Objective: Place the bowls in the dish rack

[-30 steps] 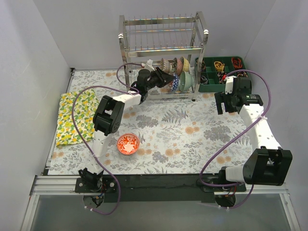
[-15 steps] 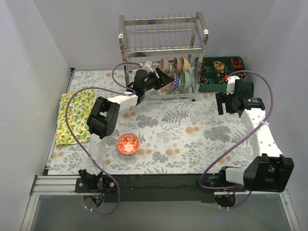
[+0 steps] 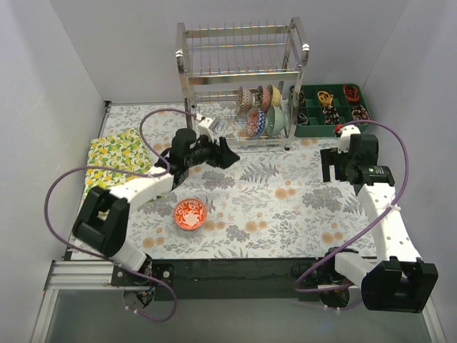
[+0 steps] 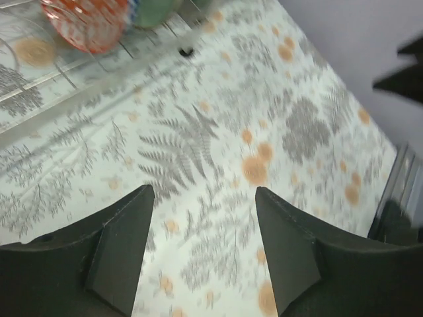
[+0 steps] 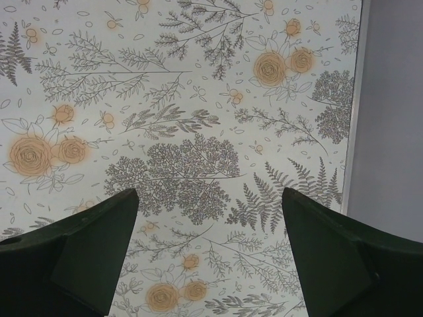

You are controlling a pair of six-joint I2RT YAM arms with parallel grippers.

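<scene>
The dish rack (image 3: 243, 71) stands at the back of the table, and several bowls (image 3: 263, 108) stand on edge in its lower tier. An orange-red patterned bowl (image 3: 191, 214) sits upright on the floral mat, near the left arm. My left gripper (image 3: 227, 154) hovers just in front of the rack's left foot, open and empty. In the left wrist view the left gripper (image 4: 201, 218) is above bare mat, with a pink-red bowl (image 4: 89, 23) and a green bowl (image 4: 153, 9) in the rack wires (image 4: 39, 109) beyond. My right gripper (image 3: 330, 164) (image 5: 210, 195) is open over the mat at the right.
A green compartment tray (image 3: 308, 130) with small items stands to the right of the rack. A lemon-print cloth (image 3: 111, 171) lies at the left edge. White walls enclose the left, back and right; the right wall (image 5: 390, 119) is close to my right gripper.
My left gripper has opened, left a bowl in the rack's lower tier and pulled back toward the front left. The right arm shifted slightly nearer.
</scene>
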